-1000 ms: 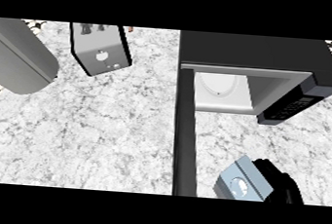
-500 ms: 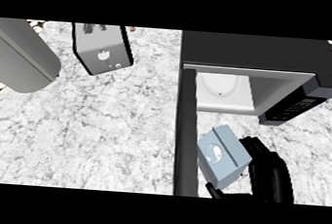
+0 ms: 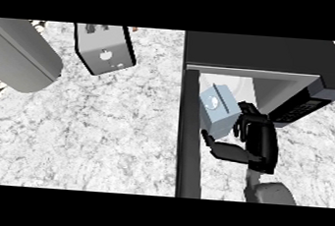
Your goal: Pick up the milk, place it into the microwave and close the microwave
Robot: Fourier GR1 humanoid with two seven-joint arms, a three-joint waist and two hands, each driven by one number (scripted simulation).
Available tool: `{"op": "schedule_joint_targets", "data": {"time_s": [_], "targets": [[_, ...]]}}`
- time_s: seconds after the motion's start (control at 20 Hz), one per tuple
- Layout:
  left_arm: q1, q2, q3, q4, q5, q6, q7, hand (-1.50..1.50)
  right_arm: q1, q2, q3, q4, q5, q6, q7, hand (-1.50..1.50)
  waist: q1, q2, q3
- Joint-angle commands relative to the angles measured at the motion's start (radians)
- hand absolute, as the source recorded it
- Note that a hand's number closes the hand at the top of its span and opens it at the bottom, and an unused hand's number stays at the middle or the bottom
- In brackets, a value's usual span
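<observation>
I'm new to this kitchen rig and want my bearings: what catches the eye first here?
The black right hand stands out first, right of centre, curled round a pale blue milk carton at the open mouth of the dark microwave. Its door stands open, running down the middle of the view. A toaster sits on the marble counter at upper left.

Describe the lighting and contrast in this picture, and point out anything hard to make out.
Head view: flat, even light on the marble counter, no glare and hardly any cast shadow; the pale milk stands out against the light cavity of the microwave; the black right hand, curled round the milk, nearly merges with the dark control panel beside it.
</observation>
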Motion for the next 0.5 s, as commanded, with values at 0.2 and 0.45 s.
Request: {"op": "schedule_joint_targets", "data": {"time_s": [0.2,0.45], "targets": [[-0.090,-0.007,0.030,0.084,-0.033,-0.016,0.016,-1.50,-0.185,-0.018,-0.145,0.345,-0.029,0.021,-0.092,1.50,-0.004,0.001,0.000],[-0.058,-0.006,0.061,0.053,-0.016,-0.045,0.010,-1.50,-0.334,-0.008,-0.242,0.664,-0.050,0.042,-0.289,1.50,0.010,0.004,0.001]]}}
